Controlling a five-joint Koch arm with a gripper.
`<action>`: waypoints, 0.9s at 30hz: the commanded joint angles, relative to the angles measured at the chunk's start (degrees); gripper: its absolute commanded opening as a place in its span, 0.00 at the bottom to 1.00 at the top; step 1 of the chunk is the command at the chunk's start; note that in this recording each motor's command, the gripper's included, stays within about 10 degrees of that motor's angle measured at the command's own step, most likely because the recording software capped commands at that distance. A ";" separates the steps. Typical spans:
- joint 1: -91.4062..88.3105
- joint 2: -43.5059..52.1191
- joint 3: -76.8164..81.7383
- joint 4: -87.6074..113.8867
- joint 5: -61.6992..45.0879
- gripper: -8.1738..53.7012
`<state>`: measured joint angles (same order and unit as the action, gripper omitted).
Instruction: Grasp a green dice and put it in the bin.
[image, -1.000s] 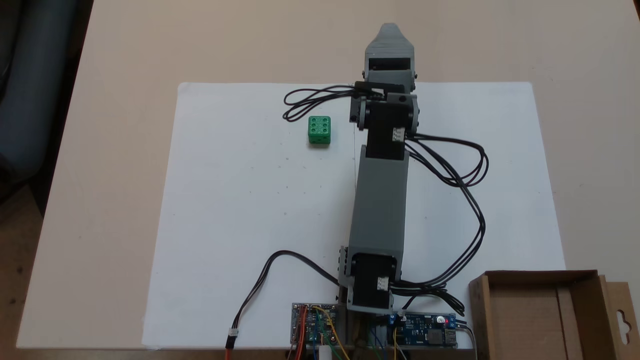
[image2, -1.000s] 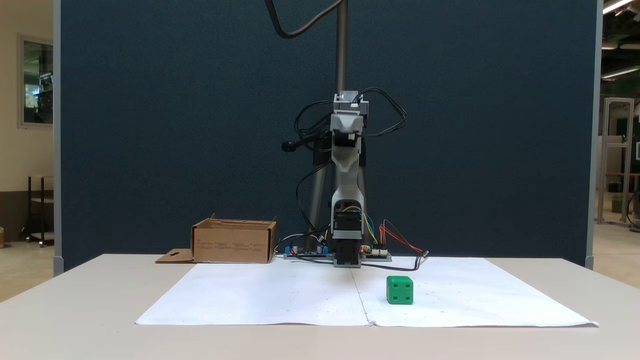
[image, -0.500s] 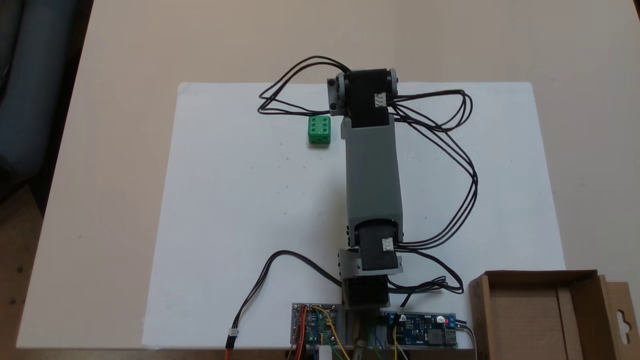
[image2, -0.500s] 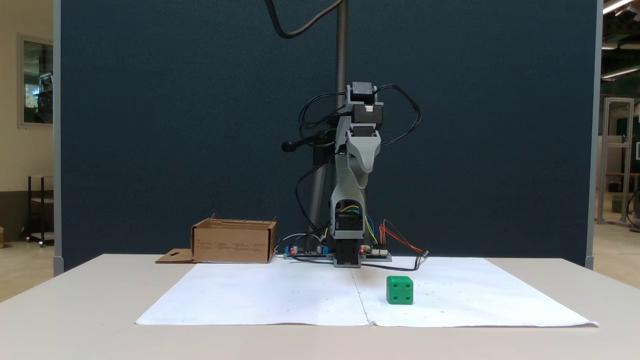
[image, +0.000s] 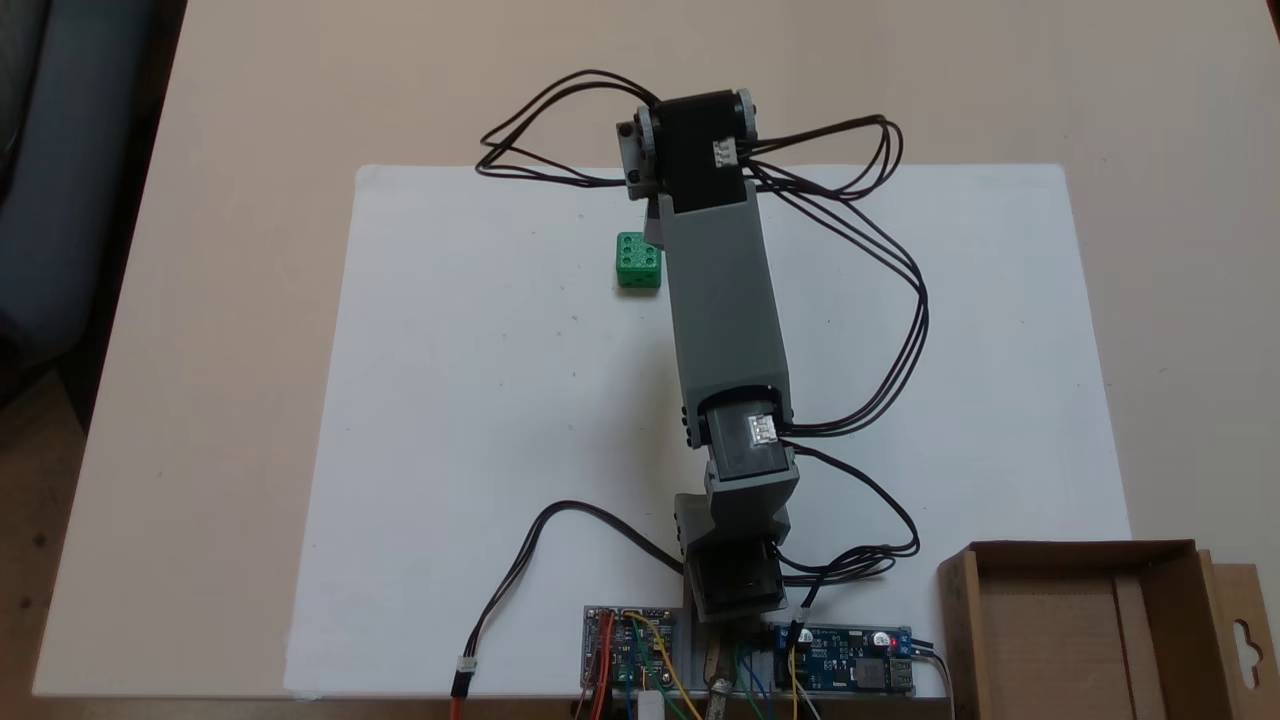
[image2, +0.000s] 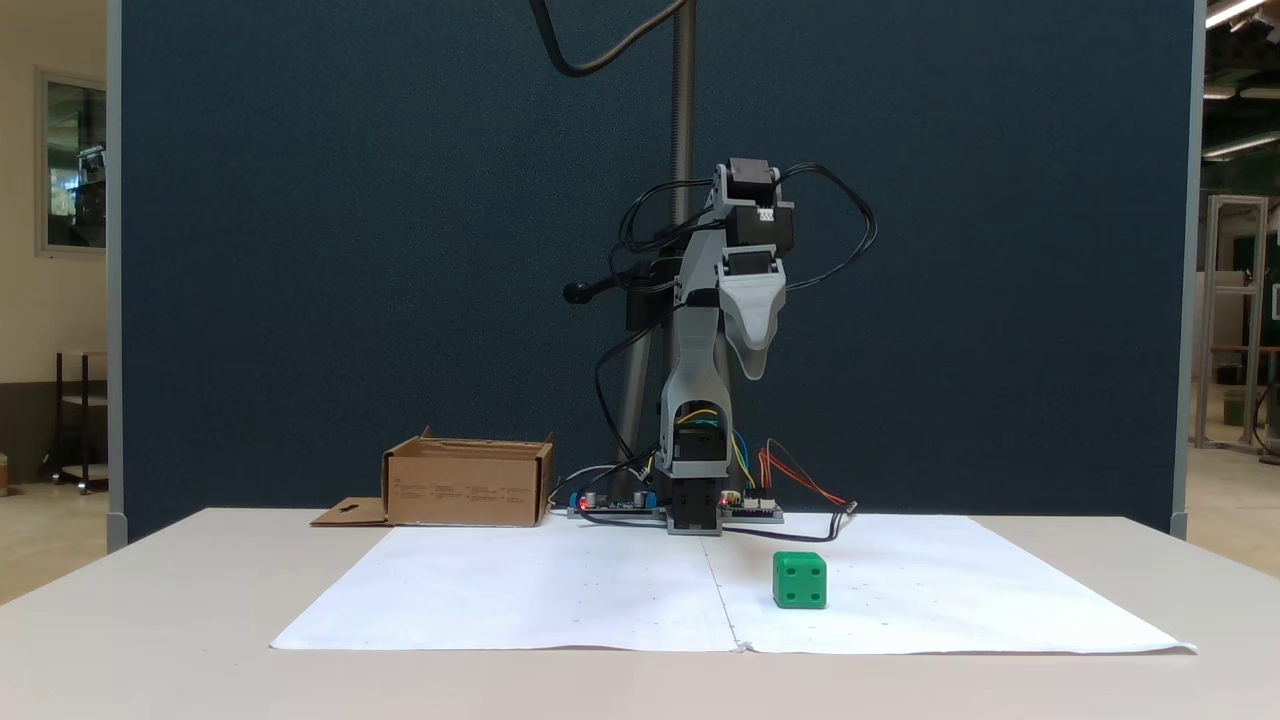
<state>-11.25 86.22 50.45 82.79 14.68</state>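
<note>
One die (image: 636, 262) sits upper-centre on the paper (image: 480, 400), well inside its edges, bare sheet to its left and below; the arm (image: 725, 320) overlaps its right edge from above. The gripper (image2: 752, 365) hangs high, tip down; its opening cannot be told. One bin (image: 1085, 560) stands lower right, on the paper's corner.

green dice (image2: 800, 581) on paper sheet (image2: 560, 600) | bin (image2: 468, 487) on sheet's corner, well apart
</note>
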 joint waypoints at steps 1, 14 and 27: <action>-1.58 -0.18 -2.37 10.00 4.13 0.84; -1.23 -5.10 -3.25 10.00 4.31 0.84; -1.23 -8.61 -2.11 10.00 7.91 0.83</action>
<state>-11.25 77.26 49.75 82.79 18.37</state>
